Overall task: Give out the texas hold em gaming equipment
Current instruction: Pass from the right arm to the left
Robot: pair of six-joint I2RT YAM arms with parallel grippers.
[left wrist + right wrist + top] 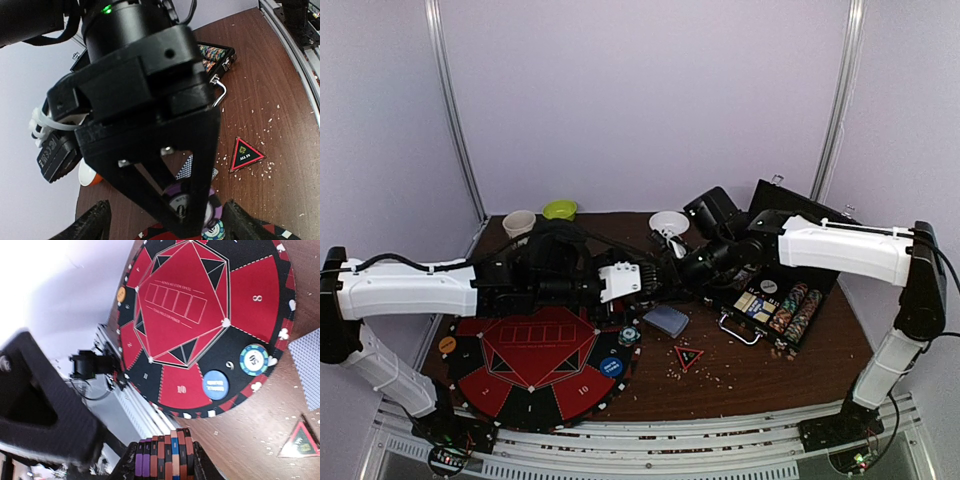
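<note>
Both arms reach in over the middle of the desk (pixel 740 385) and meet above the right edge of the round red and black poker mat (pixel 535 365).

The right pincer (pixel 163 461) is narrowed on a stack of poker chips (pixel 170 450). The chips stand on edge, side by side between its 2 fingers, with purple, dark red and blue rims showing. In the left wrist view the same chips appear as a purple disc at the tip of the right arm's black fingers.

The left pincer (pixel 167 222) stands wide. Its 2 fingers sit well apart at either side, and the right arm's fingertips and chips lie in the gap between them. No contact with the chips can be made out.

On the mat, a single teal-edged chip (pixel 254 359) marked 50 lies near seat 9. A blue button (pixel 216 385) lies just beside it, near seat 10. An orange button (pixel 447 344) sits at the mat's far left rim.

A deck of cards (pixel 666 320), grey-blue backs up, lies on the bare desk just off the mat. The red-black triangle marker (pixel 246 155), reading ALL IN, lies near it among scattered crumbs (pixel 720 375).

The black chip case (pixel 785 300) lies open on the right, with rows of chips inside. A mug (pixel 519 223), a green bowl (pixel 560 209) and a white bowl (pixel 669 222) stand along the far edge.
</note>
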